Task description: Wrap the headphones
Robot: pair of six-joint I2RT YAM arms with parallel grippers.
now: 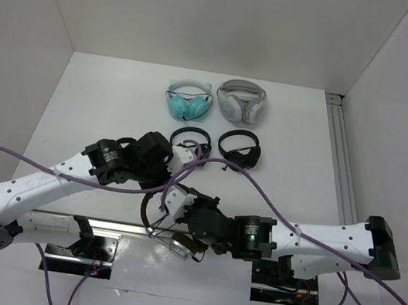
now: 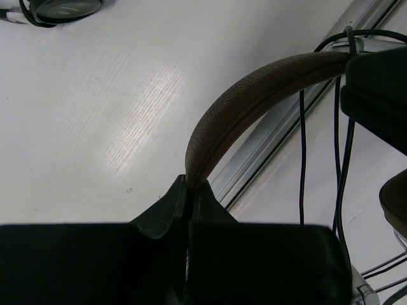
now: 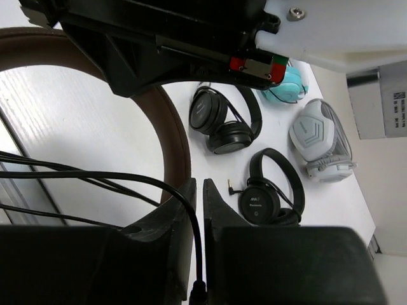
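Observation:
The headphones (image 1: 149, 215) hang in the air between the two arms near the front rail, with a silver cup (image 1: 181, 249) at their lower end. In the left wrist view my left gripper (image 2: 189, 187) is shut on the brown leather headband (image 2: 254, 95), which arches up and to the right. The thin black cable (image 2: 302, 159) hangs in several strands beside it. In the right wrist view my right gripper (image 3: 199, 187) has its jaws a narrow slit apart. The cable (image 3: 146, 181) curves over the left finger and runs down through that slit. The headband (image 3: 175, 136) passes just behind the fingertips.
Two small black pairs (image 1: 190, 138) (image 1: 240, 148) lie mid-table, with a teal pair (image 1: 189, 101) and a white-grey pair (image 1: 242, 100) behind them. An aluminium rail (image 1: 341, 152) runs along the right edge. The arms' purple leads (image 1: 272, 211) loop over the work area.

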